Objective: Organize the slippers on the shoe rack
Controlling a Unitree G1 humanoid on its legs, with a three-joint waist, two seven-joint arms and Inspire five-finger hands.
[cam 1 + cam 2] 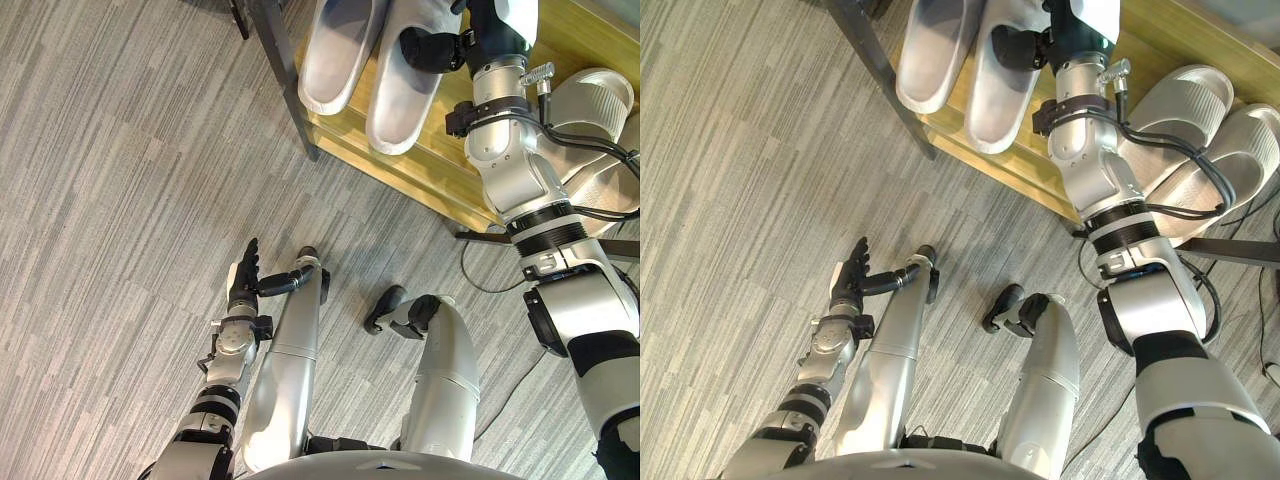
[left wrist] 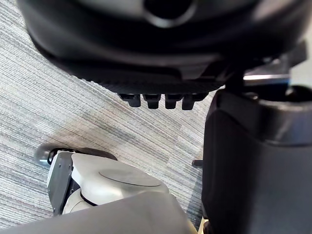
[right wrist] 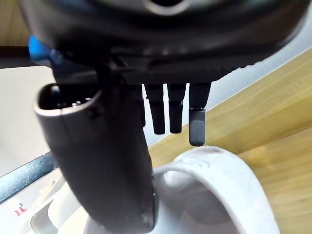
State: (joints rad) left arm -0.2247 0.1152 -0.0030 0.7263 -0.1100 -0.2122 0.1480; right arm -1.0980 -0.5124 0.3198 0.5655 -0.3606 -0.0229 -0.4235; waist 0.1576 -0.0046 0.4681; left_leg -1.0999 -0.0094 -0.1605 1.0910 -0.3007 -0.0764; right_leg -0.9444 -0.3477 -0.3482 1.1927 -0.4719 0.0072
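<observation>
Two white slippers lie side by side on the shoe rack's wooden shelf: one on the left and one on the right. My right hand is over the right slipper, near its strap. It is only starting to open, its fingers still bent just above the strap and its thumb reaching down at the slipper's opening. My left hand hangs low over the floor with straight fingers, holding nothing.
Two more pale grey slippers sit to the right of my right arm, on the same level of the rack. A dark metal leg of the rack runs down the shelf's left corner. Grey striped carpet covers the floor.
</observation>
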